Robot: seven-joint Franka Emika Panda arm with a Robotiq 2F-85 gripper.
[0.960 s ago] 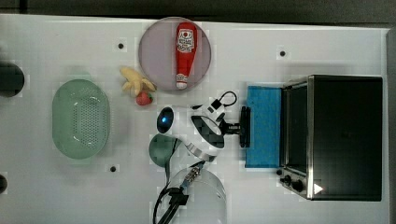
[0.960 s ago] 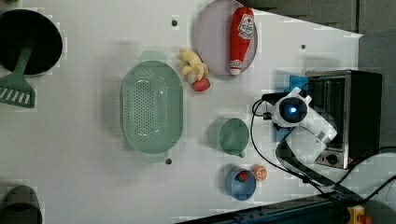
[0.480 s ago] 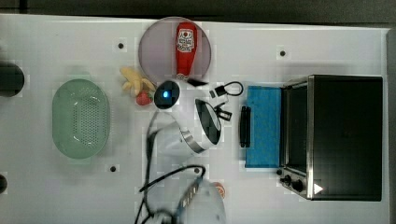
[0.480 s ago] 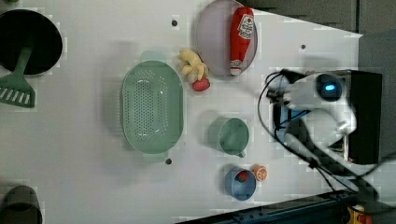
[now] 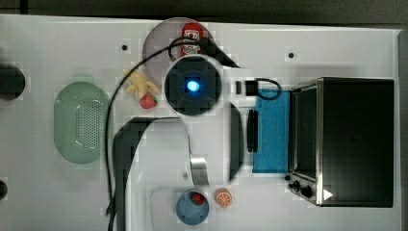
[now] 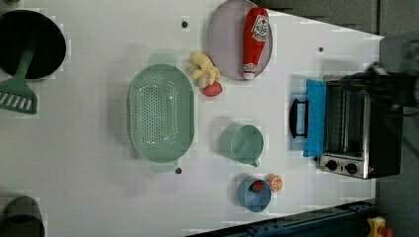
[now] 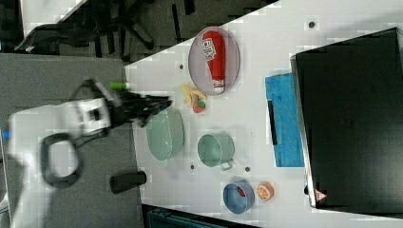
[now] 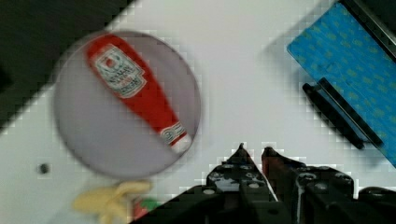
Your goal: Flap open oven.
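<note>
The oven (image 5: 356, 139) is seen at the top view's right end of the white tabletop (image 5: 298, 38), a boxy unit with a black top and a silver front frame. Its door (image 5: 272, 131) is folded fully down — the blue-tinted glass lies flat on the tabletop, and the dark bar handle (image 5: 252, 130) is at the far edge of the glass, away from the oven body. Two black knobs (image 6: 340, 166) are seen on the front panel in the left view, beside the open cavity.

In the wrist view the gripper (image 8: 252, 151) is shown with its fingers (image 8: 239, 154) nearly closed, only a thin gap between the tips, and nothing is held between them. It hangs above the bare tabletop, between the plate (image 8: 74, 116) with the ketchup bottle (image 8: 135, 93) and the door.

Compared with half a second ago, the door is unchanged, while the arm has been drawn back from the handle — in the top view it is now closer to the camera.
</note>
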